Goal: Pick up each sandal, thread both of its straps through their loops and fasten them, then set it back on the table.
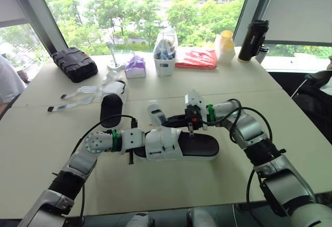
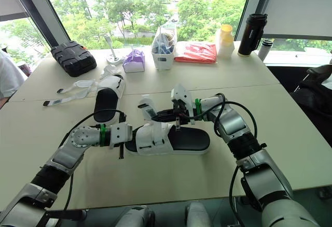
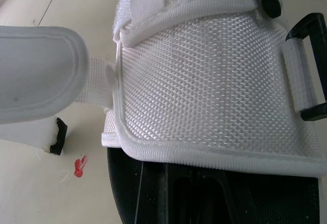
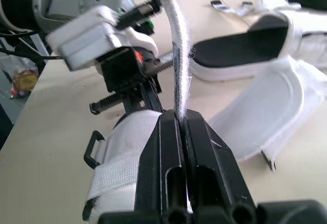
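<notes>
The first sandal is judged to be in hand, at the threading step, with nothing on it seen to be fastened yet. The near sandal [image 1: 199, 145] is seen lying on the table [image 1: 249, 87], its white upper toward 9 o'clock and its black footbed running toward 3 o'clock. The left gripper [image 1: 137, 148] is set against the upper from 9 o'clock; whether it is clamped on the fabric or merely pressed against it cannot be told. The right gripper [image 4: 180, 115] is held just at 12 o'clock of the upper, and its two black fingers are pinched tight on a white strap [image 4: 176, 55], which is seen edge-on between them and rises free beyond their tips. A black loop [image 4: 92, 150] is carried on the side of the upper nearest the left gripper, at about 8 o'clock from the right fingertips and apart from them. A broad white flap [image 4: 271, 111] lies slack on the table beside the sandal. The next move is judged to call for the strap's free end to be led down to the loop, fed through, folded back and pressed shut, while the sandal is steadied. The second sandal [image 1: 113, 105] is seen at 10 o'clock, its loose straps [image 1: 78, 95] spread on the table, untouched.
</notes>
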`<state>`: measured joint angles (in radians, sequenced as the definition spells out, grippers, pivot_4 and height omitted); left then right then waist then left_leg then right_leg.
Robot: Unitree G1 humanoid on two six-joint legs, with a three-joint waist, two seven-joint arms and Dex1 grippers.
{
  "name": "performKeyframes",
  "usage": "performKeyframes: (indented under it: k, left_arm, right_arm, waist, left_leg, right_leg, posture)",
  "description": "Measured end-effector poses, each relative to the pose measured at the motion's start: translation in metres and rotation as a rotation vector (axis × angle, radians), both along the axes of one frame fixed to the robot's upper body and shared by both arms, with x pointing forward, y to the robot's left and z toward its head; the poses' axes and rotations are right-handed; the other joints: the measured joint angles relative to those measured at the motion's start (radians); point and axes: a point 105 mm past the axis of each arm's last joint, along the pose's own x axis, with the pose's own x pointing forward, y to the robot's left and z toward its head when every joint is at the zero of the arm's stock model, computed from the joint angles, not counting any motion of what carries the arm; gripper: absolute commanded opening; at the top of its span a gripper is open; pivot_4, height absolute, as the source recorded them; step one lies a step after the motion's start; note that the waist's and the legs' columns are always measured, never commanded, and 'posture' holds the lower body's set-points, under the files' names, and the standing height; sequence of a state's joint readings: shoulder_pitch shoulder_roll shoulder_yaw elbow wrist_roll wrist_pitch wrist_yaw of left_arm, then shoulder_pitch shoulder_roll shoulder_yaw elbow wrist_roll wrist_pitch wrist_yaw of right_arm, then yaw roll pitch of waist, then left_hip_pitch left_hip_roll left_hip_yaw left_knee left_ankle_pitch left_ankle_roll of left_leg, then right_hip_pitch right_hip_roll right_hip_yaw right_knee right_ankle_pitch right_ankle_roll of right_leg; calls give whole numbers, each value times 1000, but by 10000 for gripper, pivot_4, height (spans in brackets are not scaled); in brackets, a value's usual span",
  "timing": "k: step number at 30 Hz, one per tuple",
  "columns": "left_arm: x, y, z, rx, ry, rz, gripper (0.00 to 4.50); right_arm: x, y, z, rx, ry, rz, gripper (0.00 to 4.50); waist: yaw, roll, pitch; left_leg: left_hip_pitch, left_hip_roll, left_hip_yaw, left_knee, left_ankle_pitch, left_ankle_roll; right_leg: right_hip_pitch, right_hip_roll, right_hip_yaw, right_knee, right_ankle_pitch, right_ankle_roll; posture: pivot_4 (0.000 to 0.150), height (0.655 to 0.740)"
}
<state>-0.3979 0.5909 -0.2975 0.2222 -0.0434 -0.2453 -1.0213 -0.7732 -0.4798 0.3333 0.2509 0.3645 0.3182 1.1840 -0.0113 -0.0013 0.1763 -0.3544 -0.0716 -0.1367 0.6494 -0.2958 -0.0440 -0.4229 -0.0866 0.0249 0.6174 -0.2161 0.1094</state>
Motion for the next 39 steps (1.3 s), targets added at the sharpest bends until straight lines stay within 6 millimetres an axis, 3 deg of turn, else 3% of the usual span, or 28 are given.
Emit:
performKeyframes:
  k: [11, 14, 21, 33, 39]
  left_arm:
    - [-1, -1, 1, 10, 1, 1, 0]
    - [-1, -2, 0, 11, 2, 2, 0]
    - [-2, -1, 0, 11, 9, 7, 0]
    - [-2, 0, -1, 7, 16, 16, 0]
    - [-3, 0, -1, 5, 20, 19, 0]
  right_arm:
    - [7, -7, -16, -56, 81, -52, 356]
    - [8, -11, -21, -82, 104, -71, 8160]
    - [19, -23, -28, -109, 132, -169, 42801]
    - [60, -16, -42, -162, 123, -363, 42801]
    - [69, -24, -57, -244, 57, -396, 42801]
  waist:
    - [-1, 0, 0]
    - [-1, 1, -1]
    - [-2, 2, -3]
    - [-5, 3, -6]
    - [-6, 3, -6]
  left_leg:
    - [0, 0, 0, 0, 0, 0]
    - [0, 0, 0, 0, 0, 0]
    - [0, 0, 0, -1, 0, 0]
    - [0, 0, 1, -2, 0, 0]
    - [0, -1, 1, -2, 0, 0]
  right_leg:
    - [0, 0, 0, 0, 0, 0]
    - [0, 0, 0, 0, 0, 0]
    - [0, 0, 0, 0, 0, 0]
    - [-1, 0, 0, 0, 0, 0]
    - [-1, 0, 0, 0, 0, 0]
  posture:
    - [1500, 7400]
    - [1500, 7400]
    - [1500, 7400]
    - [1500, 7400]
    - [1500, 7400]
